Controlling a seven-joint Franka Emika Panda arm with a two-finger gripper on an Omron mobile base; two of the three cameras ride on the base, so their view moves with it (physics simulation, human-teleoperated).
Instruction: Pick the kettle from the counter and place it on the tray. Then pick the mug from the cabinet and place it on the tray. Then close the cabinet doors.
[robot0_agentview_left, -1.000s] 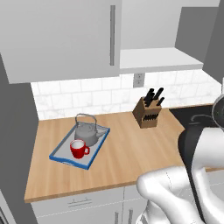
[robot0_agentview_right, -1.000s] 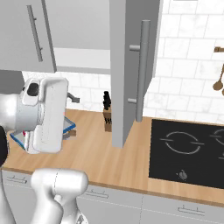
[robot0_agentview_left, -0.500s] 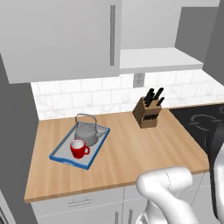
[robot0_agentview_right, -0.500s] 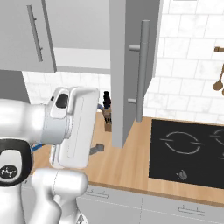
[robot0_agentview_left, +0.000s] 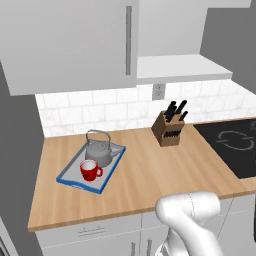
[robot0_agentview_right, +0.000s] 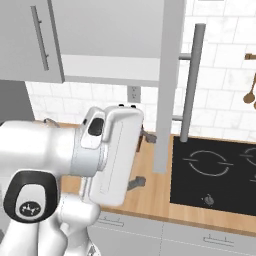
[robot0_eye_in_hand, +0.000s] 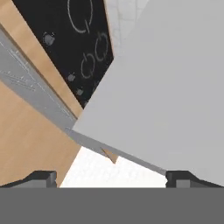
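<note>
The kettle (robot0_agentview_left: 99, 151) is grey metal, the mug (robot0_agentview_left: 89, 170) bright red (white inside), and the tray (robot0_agentview_left: 71, 174) grey with a blue rim. The counter (robot0_agentview_left: 150, 170) is light wood, the cabinet doors (robot0_agentview_left: 75, 42) pale grey, the wall tiles (robot0_agentview_left: 100, 112) white, the hob (robot0_agentview_left: 232, 145) black.

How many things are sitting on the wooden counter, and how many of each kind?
Tray: 1
Kettle: 1, on the tray
Mug: 1, red, on the tray
Knife block: 1
Total: 4 things on the counter
</note>
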